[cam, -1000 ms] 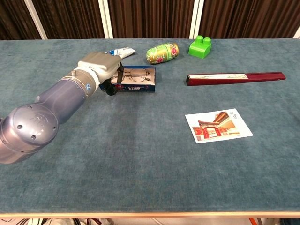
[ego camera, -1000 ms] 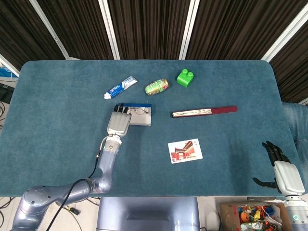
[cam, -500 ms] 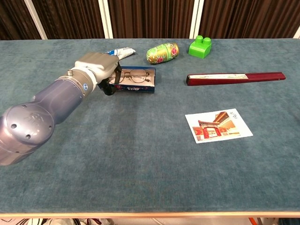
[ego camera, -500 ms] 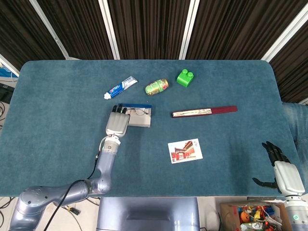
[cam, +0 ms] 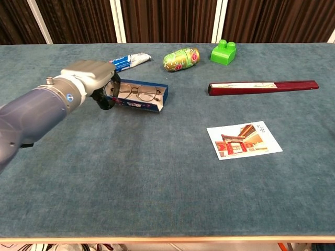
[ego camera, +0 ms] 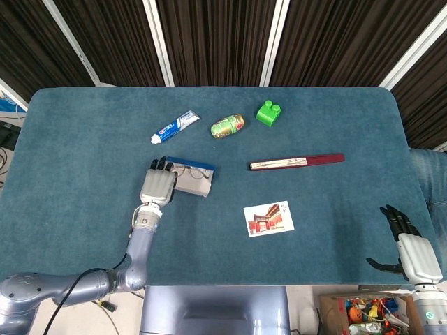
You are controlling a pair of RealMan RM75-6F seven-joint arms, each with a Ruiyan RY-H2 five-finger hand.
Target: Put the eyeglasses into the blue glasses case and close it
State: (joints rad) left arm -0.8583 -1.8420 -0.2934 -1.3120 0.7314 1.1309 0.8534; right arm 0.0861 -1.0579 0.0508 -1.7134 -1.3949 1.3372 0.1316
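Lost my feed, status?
Left hand grips open blue glasses case. Metal-framed eyeglasses inside. Right hand open, idle. Nothing obstructing.

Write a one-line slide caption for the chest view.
Left hand grips the end of the open blue glasses case, eyeglasses already lying inside.

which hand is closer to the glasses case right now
Left. The left hand is at the left end of the blue glasses case, fingers on it. The right hand hangs off the table's near right edge, far away.
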